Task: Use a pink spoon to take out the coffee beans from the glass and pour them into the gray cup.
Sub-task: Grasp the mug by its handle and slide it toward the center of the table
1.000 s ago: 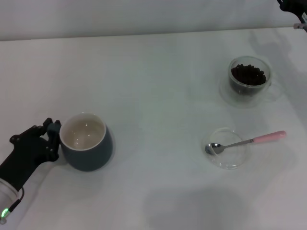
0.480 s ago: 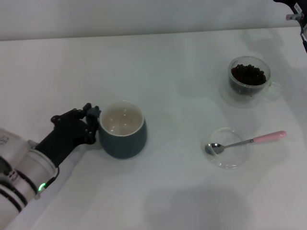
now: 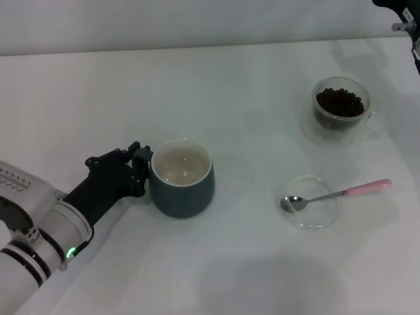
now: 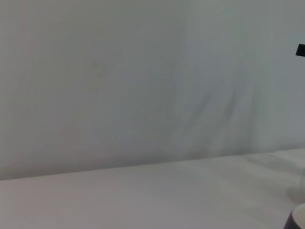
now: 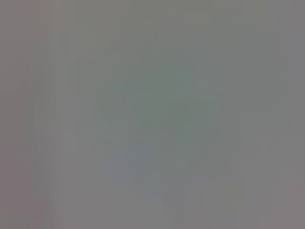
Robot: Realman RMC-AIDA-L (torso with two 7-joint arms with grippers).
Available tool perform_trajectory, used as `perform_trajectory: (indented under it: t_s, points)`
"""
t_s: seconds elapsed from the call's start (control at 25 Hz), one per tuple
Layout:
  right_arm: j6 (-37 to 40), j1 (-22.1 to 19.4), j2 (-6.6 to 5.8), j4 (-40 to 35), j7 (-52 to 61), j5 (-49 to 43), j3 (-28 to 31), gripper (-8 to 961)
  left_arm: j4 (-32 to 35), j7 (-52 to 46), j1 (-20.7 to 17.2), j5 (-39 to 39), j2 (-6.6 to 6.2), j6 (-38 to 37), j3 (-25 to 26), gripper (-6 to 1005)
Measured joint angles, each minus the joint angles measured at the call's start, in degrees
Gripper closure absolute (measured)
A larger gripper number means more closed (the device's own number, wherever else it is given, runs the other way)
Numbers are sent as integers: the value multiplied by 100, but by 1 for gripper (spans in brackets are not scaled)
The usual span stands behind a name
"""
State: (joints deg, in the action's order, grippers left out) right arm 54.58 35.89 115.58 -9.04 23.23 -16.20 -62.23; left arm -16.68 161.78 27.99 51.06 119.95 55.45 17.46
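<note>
The gray cup (image 3: pixel 182 187) stands upright at the table's left-centre, its cream inside bare. My left gripper (image 3: pixel 140 172) is at the cup's left side, shut on it where the handle lies hidden. The glass (image 3: pixel 341 113) with the coffee beans (image 3: pixel 339 102) stands at the far right. Nearer the front, the pink spoon (image 3: pixel 335 195) rests with its bowl in a shallow clear dish (image 3: pixel 308 211) and its pink end pointing right. Only a part of my right gripper (image 3: pixel 403 13) shows in the top right corner, far from everything.
White tabletop (image 3: pixel 249 98) with a pale wall behind it. Bare surface lies between the gray cup and the dish. A sliver of the cup's rim (image 4: pixel 298 220) shows in the left wrist view. The right wrist view is a plain grey field.
My left gripper has slid the gray cup to the right across the table, toward the dish and the glass. The spoon, dish and glass have not moved.
</note>
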Motion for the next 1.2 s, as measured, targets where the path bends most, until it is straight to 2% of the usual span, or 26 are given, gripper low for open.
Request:
perform_trajectory:
  t_s: [0.4,0.8,1.2]
  points:
    - [-1,-60,0,42,5,-9,-9,170,-4,3,-15,-2,10,-43,-229,852]
    - [23,-78,0,47,11,-8,-9,171,-9,3,-31,-9,2,-56,-253,853]
    - [94,-189,9,14,26,37,-9,171,-54,6,-128,-8,-12,74,-228,677]
